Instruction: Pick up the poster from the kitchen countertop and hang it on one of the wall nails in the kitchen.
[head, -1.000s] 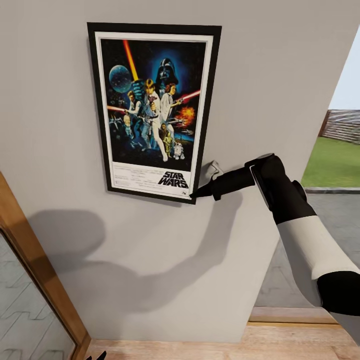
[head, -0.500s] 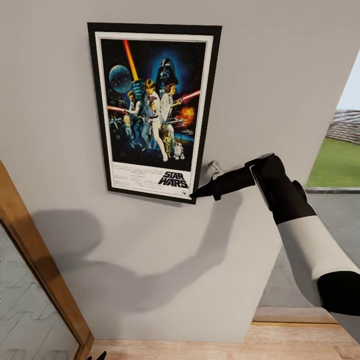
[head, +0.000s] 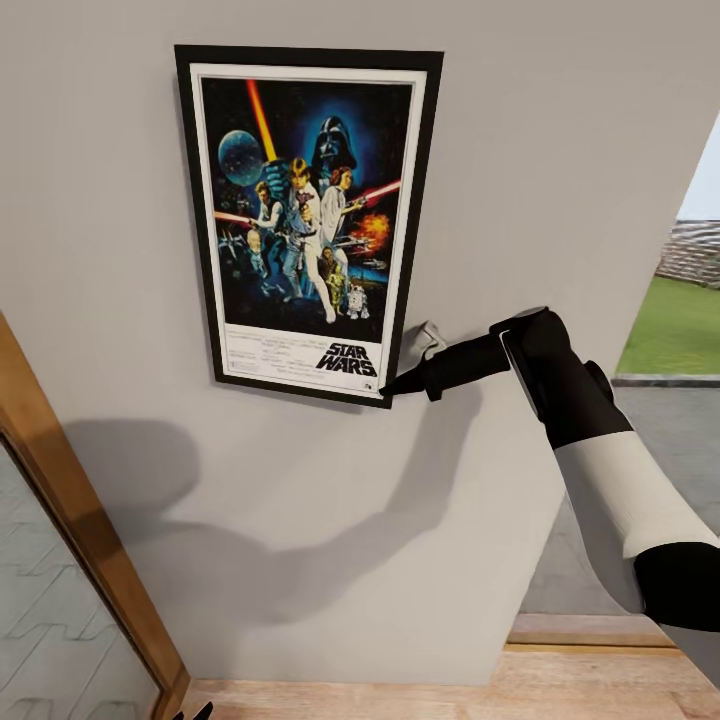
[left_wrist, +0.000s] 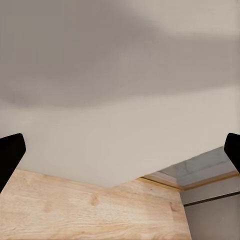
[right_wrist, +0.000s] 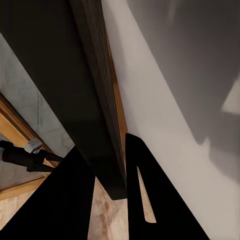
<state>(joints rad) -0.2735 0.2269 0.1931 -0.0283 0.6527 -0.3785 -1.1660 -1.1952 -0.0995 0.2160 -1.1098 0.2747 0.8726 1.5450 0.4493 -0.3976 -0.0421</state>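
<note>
Lower right of the head view, the white-and-black right arm (head: 600, 470) reaches up and left, and its black right gripper (head: 392, 385) is clamped on the bottom right corner of the black-framed Star Wars poster (head: 308, 215) with its white inner border and dark blue artwork. The right wrist view confirms it: the two black fingers (right_wrist: 145, 200) sit either side of the dark frame edge (right_wrist: 102, 115), pinching it just off the pale grey wall (right_wrist: 175, 100). Over the last second the arm and poster have not budged in the head view; only the wooden door frame (head: 80, 520) at the lower left has slid a touch, so the whole robot drifted, poster and all. The poster is held nearly upright in front of the grey wall (head: 560, 150), not yet hung. The left gripper (left_wrist: 120, 155) stands wide apart and empty, fingertips at the frame edges, above the light wooden floor (left_wrist: 75, 210). Next call, I'd judge: release and back away gently, since a snagged finger could pull the frame off.
</note>
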